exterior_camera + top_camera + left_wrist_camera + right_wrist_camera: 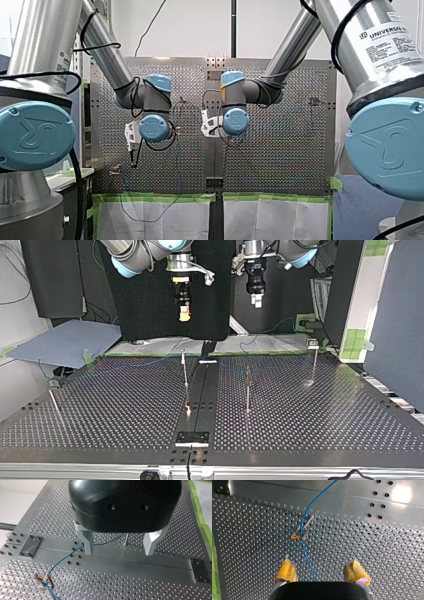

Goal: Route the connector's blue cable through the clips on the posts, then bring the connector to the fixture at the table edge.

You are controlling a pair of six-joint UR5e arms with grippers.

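Blue cable (305, 552) held up above the perforated surface (367, 545), running between the spread, yellow-padded fingers of the right end effector (320, 563) and past an orange-marked clip (298, 536) just ahead of it. Left end effector (119, 551), metal fingers likewise apart and empty, hangs above the same cable near a post (126, 539).

A faint line, probably the blue cable (150, 361), runs past upright posts (185, 371).
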